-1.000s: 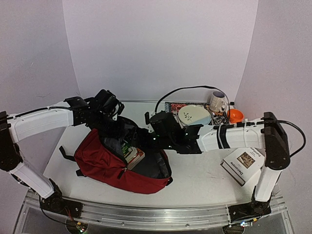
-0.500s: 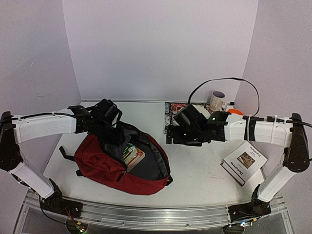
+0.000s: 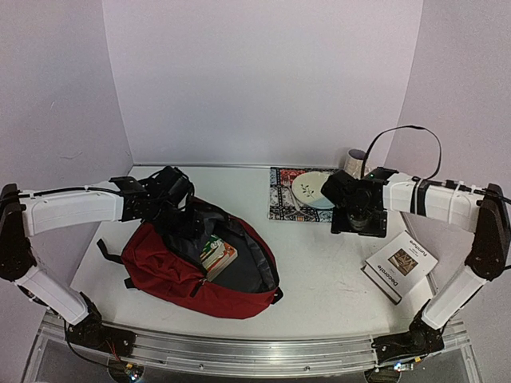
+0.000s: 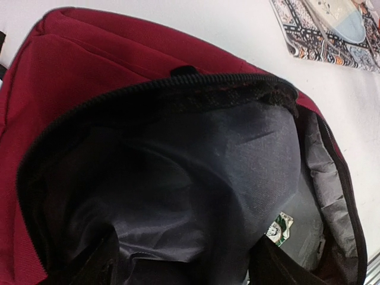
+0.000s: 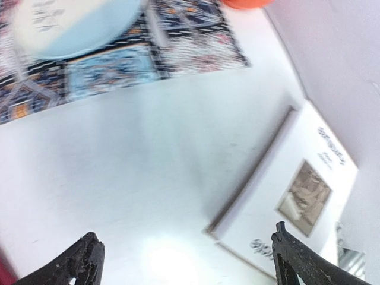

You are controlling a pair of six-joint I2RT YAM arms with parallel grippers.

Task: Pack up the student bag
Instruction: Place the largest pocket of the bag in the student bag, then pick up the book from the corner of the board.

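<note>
The student bag (image 3: 172, 267), dark red with black lining, lies unzipped at the table's left. Inside it rests a book (image 3: 217, 255) with a green and white cover, whose corner (image 4: 280, 227) peeks past the lining in the left wrist view. My left gripper (image 3: 177, 214) hovers over the bag's far rim, open, with its fingers (image 4: 95, 267) spread wide over the loose black lining (image 4: 196, 160). My right gripper (image 3: 359, 221) hangs open and empty above the bare table, just left of a white book (image 3: 398, 270) that lies flat, also seen as the white book (image 5: 297, 202).
A patterned placemat (image 3: 281, 206) with a pale plate (image 3: 313, 190) lies at the back. A mug (image 3: 355, 163) stands behind it. An orange bowl (image 5: 243, 3) shows at the top of the right wrist view. The right wall is close to the white book.
My right arm has swung out of the bag and across to the right, ending over the table beside the white book. My left gripper's jaws have spread at the bag's rim.
</note>
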